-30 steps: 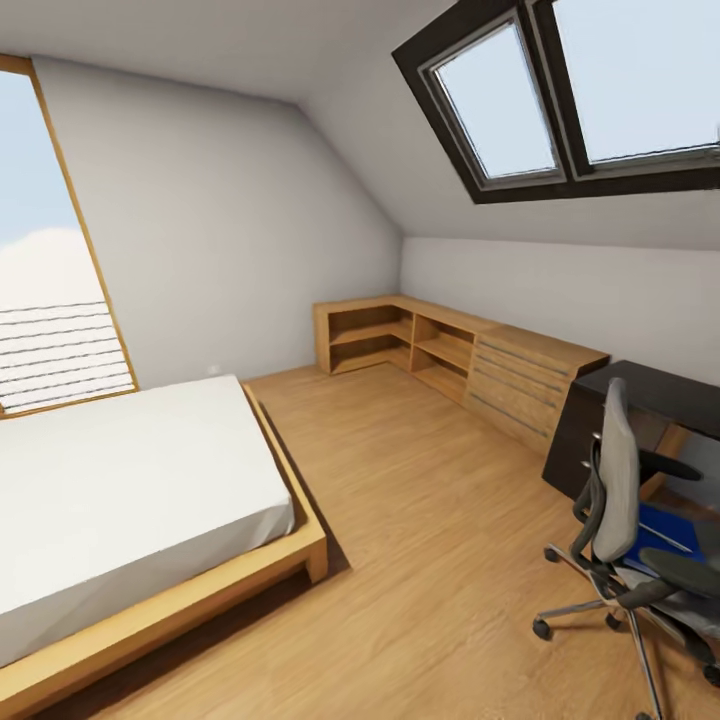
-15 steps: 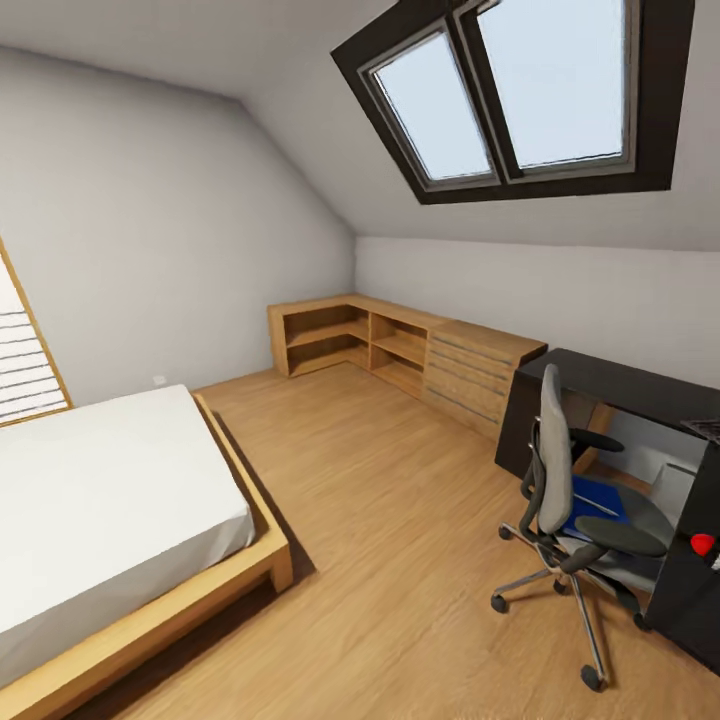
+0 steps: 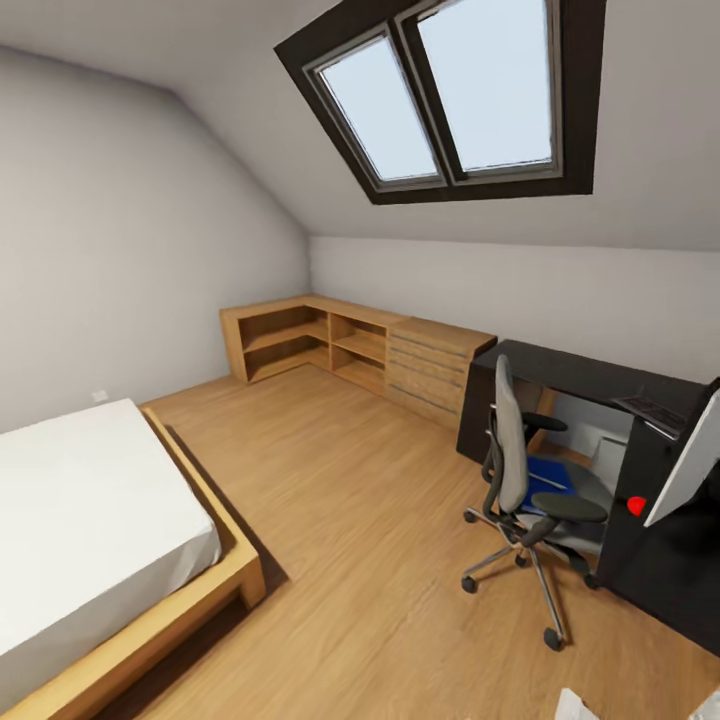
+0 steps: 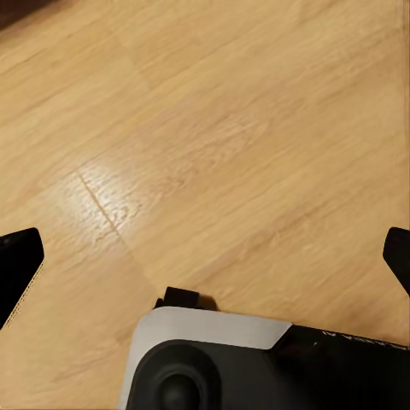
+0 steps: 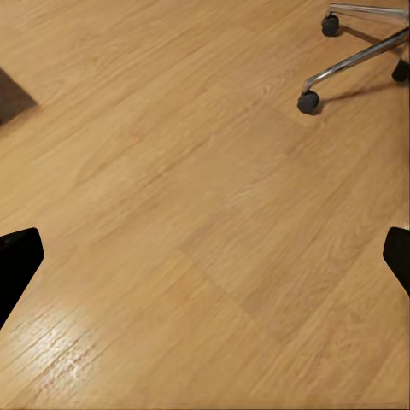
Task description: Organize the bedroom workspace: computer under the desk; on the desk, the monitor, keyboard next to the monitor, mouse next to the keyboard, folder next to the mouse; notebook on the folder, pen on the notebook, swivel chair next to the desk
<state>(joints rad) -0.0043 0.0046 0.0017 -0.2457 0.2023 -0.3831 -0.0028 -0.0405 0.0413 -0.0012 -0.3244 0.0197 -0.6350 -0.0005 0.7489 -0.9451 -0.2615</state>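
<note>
My left fingers [image 4: 205, 256] and right fingers [image 5: 205, 256] hang spread wide over bare floor [image 3: 380, 500]; the swivel chair [image 3: 520, 480], holding the folder [image 3: 545, 475], fronts the desk [image 3: 580, 375] at right.

Bright, even daylight from the skylight [image 3: 440, 100]; soft glare patches on the wooden floor [image 4: 111, 192]; wide-angle stretching at edges.
</note>
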